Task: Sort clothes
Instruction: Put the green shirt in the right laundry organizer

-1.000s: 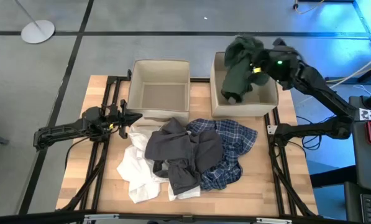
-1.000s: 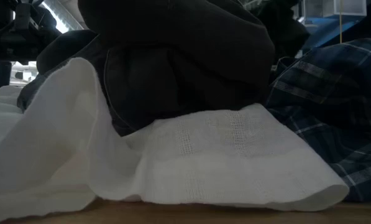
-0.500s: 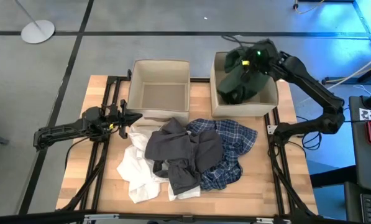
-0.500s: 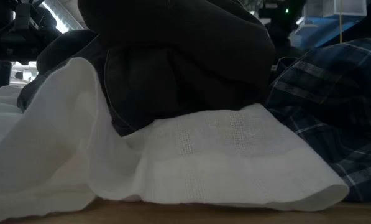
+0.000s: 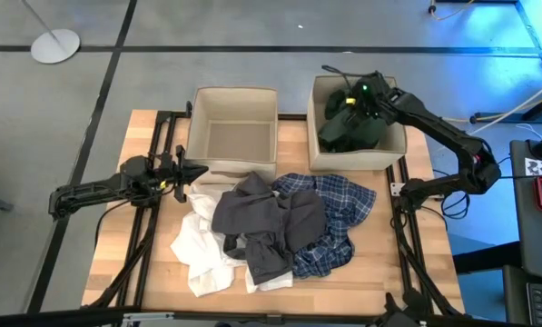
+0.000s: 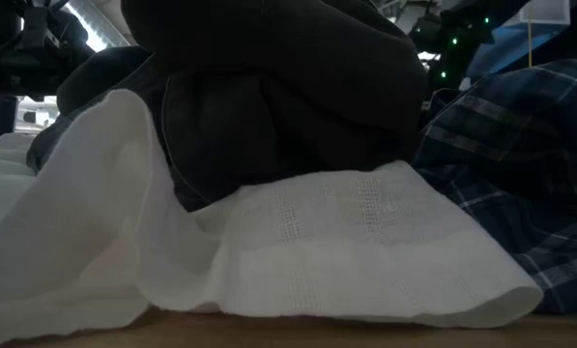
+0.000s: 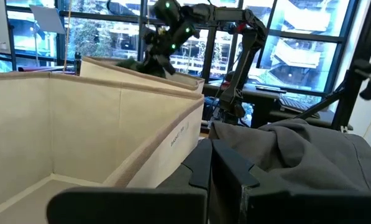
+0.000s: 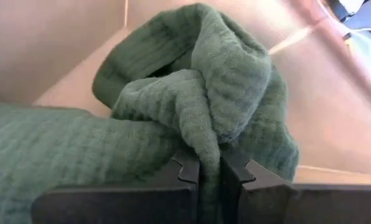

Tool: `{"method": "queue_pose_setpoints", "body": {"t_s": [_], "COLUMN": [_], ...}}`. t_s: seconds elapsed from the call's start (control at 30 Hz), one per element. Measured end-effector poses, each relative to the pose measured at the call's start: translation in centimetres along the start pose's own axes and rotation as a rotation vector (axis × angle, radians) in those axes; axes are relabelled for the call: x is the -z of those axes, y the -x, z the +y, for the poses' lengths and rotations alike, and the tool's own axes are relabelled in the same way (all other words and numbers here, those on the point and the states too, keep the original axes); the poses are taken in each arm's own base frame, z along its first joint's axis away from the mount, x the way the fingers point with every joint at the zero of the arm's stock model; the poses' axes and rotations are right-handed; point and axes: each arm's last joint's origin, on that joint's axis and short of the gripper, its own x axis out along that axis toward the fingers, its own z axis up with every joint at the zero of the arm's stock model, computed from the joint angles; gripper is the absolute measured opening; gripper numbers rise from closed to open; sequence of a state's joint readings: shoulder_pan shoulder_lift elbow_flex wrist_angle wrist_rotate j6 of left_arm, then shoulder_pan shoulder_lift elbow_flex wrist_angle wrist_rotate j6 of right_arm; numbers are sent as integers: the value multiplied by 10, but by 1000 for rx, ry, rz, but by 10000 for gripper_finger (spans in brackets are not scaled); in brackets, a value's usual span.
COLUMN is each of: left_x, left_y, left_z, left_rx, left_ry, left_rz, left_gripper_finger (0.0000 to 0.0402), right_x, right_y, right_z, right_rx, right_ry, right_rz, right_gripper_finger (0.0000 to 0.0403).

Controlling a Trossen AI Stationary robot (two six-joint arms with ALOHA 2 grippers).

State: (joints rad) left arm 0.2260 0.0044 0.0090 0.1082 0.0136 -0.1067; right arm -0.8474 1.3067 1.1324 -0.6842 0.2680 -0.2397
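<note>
The dark green garment (image 5: 352,127) lies bunched in the right beige box (image 5: 357,162). My right gripper (image 5: 354,98) is down in that box, shut on the garment (image 8: 191,68). On the table's middle lies a pile: the dark grey garment (image 5: 266,218) on top, the blue-and-white plaid shirt (image 5: 339,218) to its right, white shirts (image 5: 202,250) to its left. My left gripper (image 5: 193,173) is shut and empty, beside the near wall of the left beige box (image 5: 232,91), at the pile's far left edge. My right gripper pinches a bunched fold of the dark green garment (image 8: 207,140) between its two fingers (image 8: 186,167), coming from above into the box. Several layers are gathered in the pinch. The rest of the garment lies slack on the box floor.
The left beige box (image 7: 79,124) stands open with nothing in it, close beside my left gripper. The pile fills the low view: white cloth (image 6: 317,251) in front, dark grey (image 6: 278,97) behind, plaid (image 6: 520,164) at the right. Bare wood shows at the table's near corners.
My right gripper has gone down and toward the table's left, into the right box, still shut on the dark green garment. The garment, which hung partly above the box's far rim, has sunk into the box and bunched up.
</note>
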Motion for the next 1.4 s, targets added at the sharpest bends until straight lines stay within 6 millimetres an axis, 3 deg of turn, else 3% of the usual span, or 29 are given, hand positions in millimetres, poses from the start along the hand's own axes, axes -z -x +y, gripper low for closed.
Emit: {"method": "queue_pose_setpoints", "body": {"t_s": [0.3, 0.6, 0.73, 0.97, 1.4], "left_x": [0, 0, 0, 0, 0], "left_y": [0, 0, 0, 0, 0], "left_z": [0, 0, 0, 0, 0], "left_rx": [0, 0, 0, 0, 0], "left_ry": [-5, -3, -3, -6, -3], "left_rz": [0, -1, -1, -1, -1], "left_gripper_finger": [4, 4, 4, 4, 4], "right_x": [10, 14, 22, 34, 36], "right_y": [-13, -19, -17, -11, 12], "right_z": [7, 12, 15, 27, 80], "right_rx": [-5, -88, -153, -231, -327], "right_ry": [6, -9, -19, -44, 29], "right_rz": [12, 51, 130, 266, 331], "right_gripper_finger": [31, 149, 180, 188, 189]}}
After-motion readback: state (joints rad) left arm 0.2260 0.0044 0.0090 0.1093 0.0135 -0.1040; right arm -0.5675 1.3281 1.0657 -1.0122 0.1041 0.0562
